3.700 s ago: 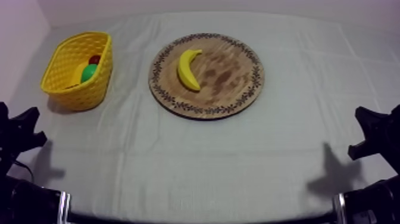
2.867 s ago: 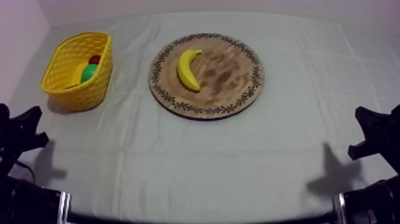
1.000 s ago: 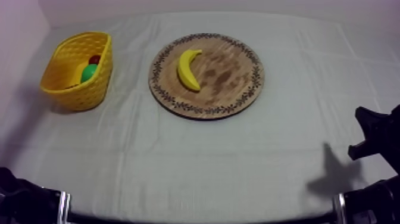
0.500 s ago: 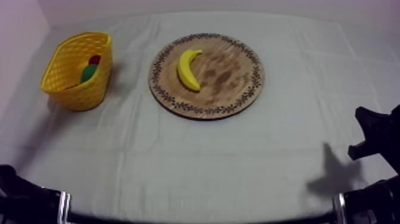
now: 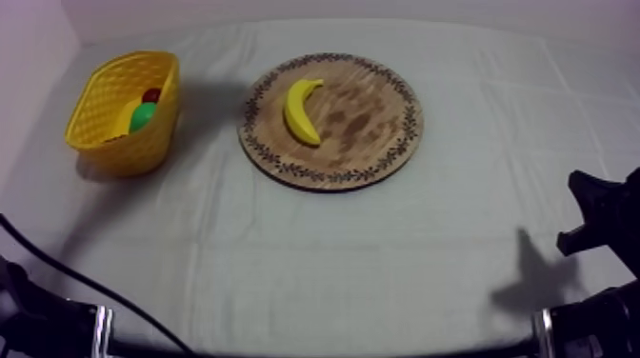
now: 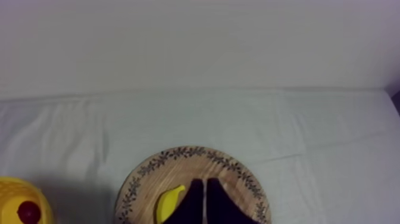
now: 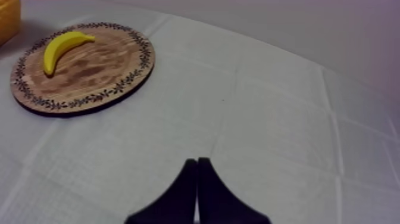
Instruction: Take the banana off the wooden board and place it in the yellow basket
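Observation:
A yellow banana lies curved on the left half of the round wooden board at the table's middle back. The yellow basket stands at the far left. In the left wrist view my left gripper is shut, its fingers together as a narrow wedge. It is held high and pointed at the board, just beside the banana. My right gripper is shut on nothing over bare cloth, well short of the board and banana. It rests low at the right edge.
Inside the basket lie a green fruit and a small red fruit. The left wrist view also catches the basket's rim and the red fruit. A white wall stands behind the table.
My left gripper has risen from its low spot at the left edge and left the top view. Its shadow has slid towards the basket and board. The right arm has stayed still.

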Tool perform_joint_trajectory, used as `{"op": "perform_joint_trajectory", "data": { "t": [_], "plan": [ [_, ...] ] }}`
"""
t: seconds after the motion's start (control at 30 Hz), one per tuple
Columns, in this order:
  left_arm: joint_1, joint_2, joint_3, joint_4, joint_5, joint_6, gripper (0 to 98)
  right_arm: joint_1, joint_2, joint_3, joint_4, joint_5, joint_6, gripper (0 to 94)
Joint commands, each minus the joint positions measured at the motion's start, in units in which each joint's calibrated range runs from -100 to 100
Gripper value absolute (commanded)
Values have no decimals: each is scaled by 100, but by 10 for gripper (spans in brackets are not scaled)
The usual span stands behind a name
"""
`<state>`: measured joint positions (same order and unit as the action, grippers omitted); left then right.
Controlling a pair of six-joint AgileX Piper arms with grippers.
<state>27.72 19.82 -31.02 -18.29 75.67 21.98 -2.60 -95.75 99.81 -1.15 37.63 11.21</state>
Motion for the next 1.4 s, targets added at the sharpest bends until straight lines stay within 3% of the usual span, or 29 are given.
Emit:
{"op": "perform_joint_trajectory", "data": {
  "t": [0.0,0.23,0.47,0.67,0.8,0.93,1.37],
  "plan": [
    [10,177,33,-85,-32,26,0,0,0,-3,0,3,0,3],
    [36,510,158,-283,-10,12,5,0,0,-3,0,3,0,3],
    [24,500,525,-310,14,50,87,0,0,-3,0,3,4,3],
    [19,422,756,-291,276,208,437,0,0,-3,0,3,4,3],
    [15,371,841,-180,549,216,610,0,0,-3,0,3,5,3],
    [-9,341,922,22,784,131,704,0,0,-3,0,3,5,3],
    [-55,524,1382,409,1041,107,784,0,0,-3,0,3,5,3]
  ]
}}
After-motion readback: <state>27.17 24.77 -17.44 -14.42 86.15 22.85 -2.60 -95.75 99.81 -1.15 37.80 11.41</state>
